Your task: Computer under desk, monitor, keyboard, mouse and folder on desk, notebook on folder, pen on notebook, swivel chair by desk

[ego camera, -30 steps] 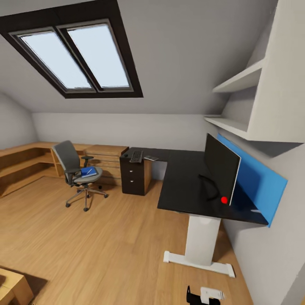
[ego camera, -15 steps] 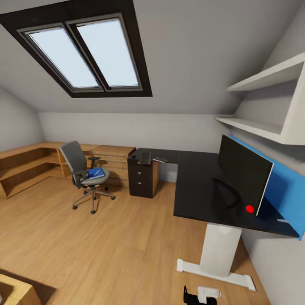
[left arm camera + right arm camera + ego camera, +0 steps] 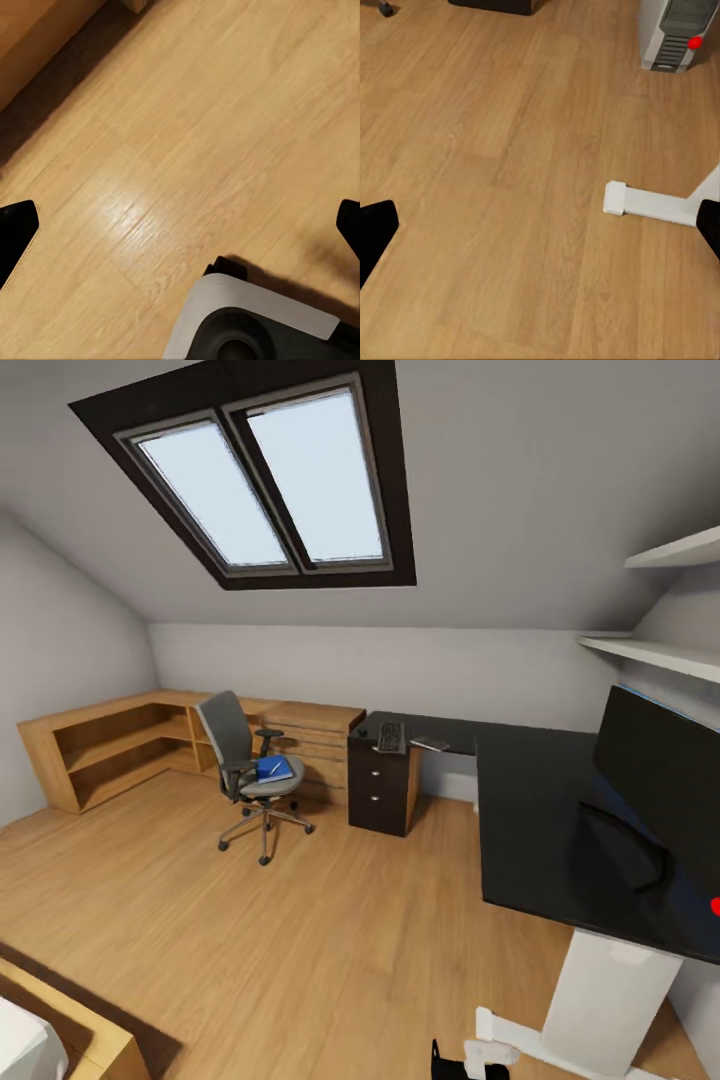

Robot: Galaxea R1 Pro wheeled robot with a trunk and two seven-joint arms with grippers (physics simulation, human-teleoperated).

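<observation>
**Attic bedroom with desk and chair, both grippers held wide over the floor**

Head view: an attic bedroom with a light wooden plank floor (image 3: 300,940), pale grey sloped ceiling and a dark-framed double skylight (image 3: 270,485). Along the right side runs the large L-shaped desk with a glossy black top (image 3: 540,830) and a white leg. The wide black-fronted monitor (image 3: 660,770) stands on it at the right edge of the view, partly cut off. On the far arm of the desk lies the flat black keyboard (image 3: 390,737), with a small flat grey item just beside it, too small to identify. A dark drawer cabinet (image 3: 382,792) sits under that end. Left of it stands the grey swivel chair with a chrome star base (image 3: 250,775), apart from the desk, with the bright blue folder (image 3: 273,768) lying on its seat. Light oak drawers and low shelving (image 3: 110,745) line the far left wall.

Left wrist view: the wooden floor, part of the robot's grey and white base, and the left gripper (image 3: 180,232), its black fingertips far apart at opposite edges, holding nothing.

Right wrist view: the same floor, the desk's white foot, and the pale grey computer tower standing on the floor. The right gripper (image 3: 540,232) is likewise spread wide and empty.
</observation>
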